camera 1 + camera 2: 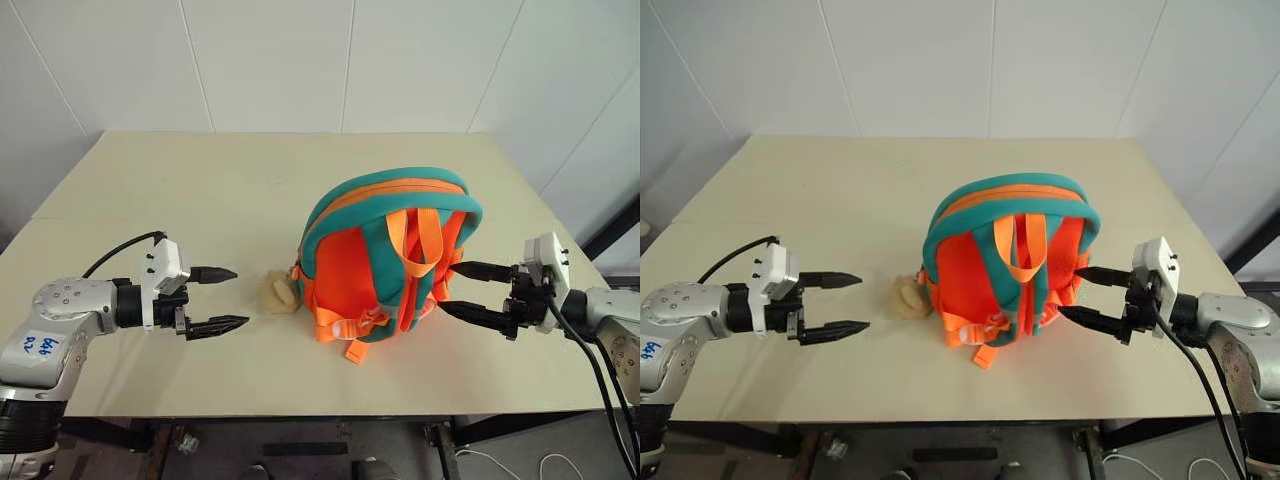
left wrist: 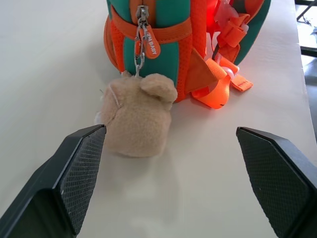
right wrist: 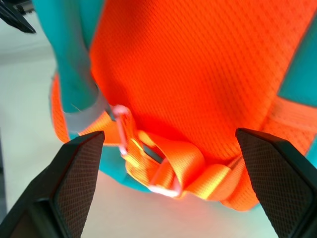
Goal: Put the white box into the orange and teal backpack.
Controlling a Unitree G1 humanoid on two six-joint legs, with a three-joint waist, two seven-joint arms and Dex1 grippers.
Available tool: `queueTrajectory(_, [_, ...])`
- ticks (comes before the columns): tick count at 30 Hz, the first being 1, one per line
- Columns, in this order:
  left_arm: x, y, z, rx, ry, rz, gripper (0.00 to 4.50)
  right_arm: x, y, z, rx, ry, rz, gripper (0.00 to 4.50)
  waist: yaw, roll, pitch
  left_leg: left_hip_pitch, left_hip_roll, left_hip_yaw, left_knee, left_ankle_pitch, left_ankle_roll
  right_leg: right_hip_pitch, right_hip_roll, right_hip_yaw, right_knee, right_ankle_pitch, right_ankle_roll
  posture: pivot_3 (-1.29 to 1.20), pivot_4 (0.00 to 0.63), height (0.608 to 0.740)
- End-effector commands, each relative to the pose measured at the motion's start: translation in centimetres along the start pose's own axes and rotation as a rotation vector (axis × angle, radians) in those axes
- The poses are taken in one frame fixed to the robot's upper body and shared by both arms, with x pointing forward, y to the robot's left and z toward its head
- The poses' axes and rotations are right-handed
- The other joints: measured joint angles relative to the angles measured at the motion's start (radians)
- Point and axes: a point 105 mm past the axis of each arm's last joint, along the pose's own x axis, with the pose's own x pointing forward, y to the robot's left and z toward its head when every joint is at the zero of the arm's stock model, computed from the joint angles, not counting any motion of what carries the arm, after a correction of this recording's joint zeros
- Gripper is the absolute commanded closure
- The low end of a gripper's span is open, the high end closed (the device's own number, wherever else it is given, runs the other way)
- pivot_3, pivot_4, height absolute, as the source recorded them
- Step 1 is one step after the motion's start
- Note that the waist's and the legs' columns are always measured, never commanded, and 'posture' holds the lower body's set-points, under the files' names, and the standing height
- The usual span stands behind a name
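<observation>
On the beige table (image 1: pixel 200 190) the orange and teal backpack (image 1: pixel 385 255) stands at centre frame, my right gripper (image 1: pixel 470 290) released just beside it, my left gripper (image 1: pixel 222 298) released at lower left, near the tan plush toy (image 1: pixel 278 294).

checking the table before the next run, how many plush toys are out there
1: a small tan plush toy lies on the beige table, clipped to the left side of the upright orange and teal backpack. Anything behind or inside the backpack is hidden.
</observation>
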Motion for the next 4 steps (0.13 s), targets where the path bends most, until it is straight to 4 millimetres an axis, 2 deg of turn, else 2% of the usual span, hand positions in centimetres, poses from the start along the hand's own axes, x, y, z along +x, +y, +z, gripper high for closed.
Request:
queueTrajectory(1, [-0.22,-0.44,0.76,0.025,-0.026,0.009,0.0,0.14,-0.18,0.51,-0.073,-0.028,-0.008,0.03,0.003,0.0,0.0,0.0,0.0,0.0,-0.001,0.0,0.0,0.0,0.0,0.0,0.0,0.0,0.0,0.0,0.15,0.74])
queueTrajectory(4, [0.06,-0.39,0.79,0.021,-0.039,0.028,0.0,0.59,-0.12,0.1,-0.083,-0.036,-0.01,0.03,0.004,0.0,0.0,0.0,0.0,0.0,-0.001,0.0,0.0,0.0,0.0,0.0,0.0,0.0,0.0,0.0,0.15,0.74])
